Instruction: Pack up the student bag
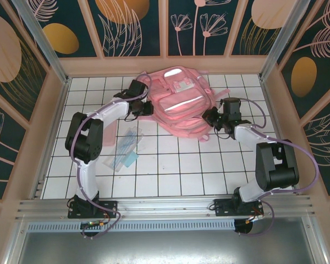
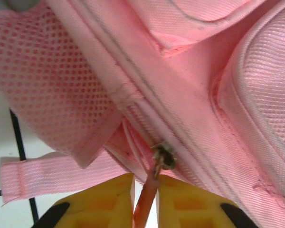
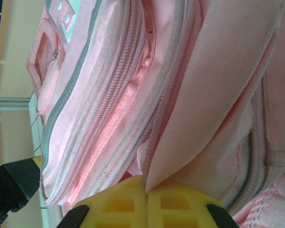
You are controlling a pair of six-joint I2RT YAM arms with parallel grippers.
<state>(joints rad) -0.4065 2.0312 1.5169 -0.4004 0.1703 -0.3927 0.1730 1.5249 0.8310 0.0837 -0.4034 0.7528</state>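
The student bag [image 1: 179, 107], a large pink backpack with glossy front pockets, lies at the back middle of the tiled table. My left gripper [image 1: 144, 108] is at the bag's left side. In the left wrist view its yellow fingers [image 2: 104, 202] stand slightly apart, with the zipper's pink pull tab [image 2: 149, 192] hanging between them and thin gaps on both sides. The metal slider [image 2: 164, 155] sits just above, on the bag [image 2: 204, 71]. My right gripper [image 1: 210, 117] is at the bag's right side, shut [image 3: 146, 190] on the edge of a fold of the bag's fabric [image 3: 209, 109].
A clear and blue flat pouch [image 1: 126, 149] and a pale pink flat item [image 1: 109, 136] lie on the tiles left of the bag, beside the left arm. A loose pink strap [image 2: 38, 178] trails on the table. Wooden walls [image 1: 165, 65] enclose the table.
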